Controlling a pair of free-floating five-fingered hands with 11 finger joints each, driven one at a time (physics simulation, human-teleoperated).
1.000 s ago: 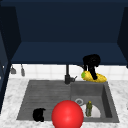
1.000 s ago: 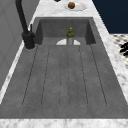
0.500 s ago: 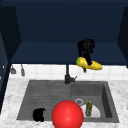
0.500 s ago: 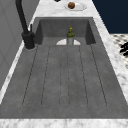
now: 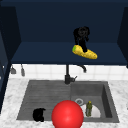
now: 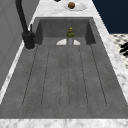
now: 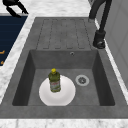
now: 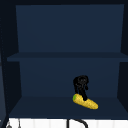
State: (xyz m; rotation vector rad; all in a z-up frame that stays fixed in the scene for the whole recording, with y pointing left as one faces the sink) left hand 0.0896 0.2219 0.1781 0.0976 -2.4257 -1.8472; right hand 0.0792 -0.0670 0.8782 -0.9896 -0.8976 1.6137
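"Upper view first: where is the corn cob (image 8: 85, 101)?"

"On the lowest shelf (image 8: 37, 107) of the wall cabinet, lying on its side near the front edge, green end to the left. The right robot hand (image 8: 81, 83) is on top of it, fingers curled down over its middle, gripping it."

"So which step is that?"

"By the look of it, the cob is at the shelf in a grasp. Whether its weight rests on the board cannot be told."

"And what does the next move call for?"

"Care, probably. The cob is round and close to the edge, so it could roll if the fingers open too fast or nudge it sideways."

"The other one?"

"The left robot hand (image 5: 38, 114) hangs idle, fingers loose, over the front left of the sink (image 5: 110, 100), beside a red ball (image 5: 67, 114). In the basin a bottle (image 7: 54, 80) stands upright on a white plate (image 7: 67, 96)."
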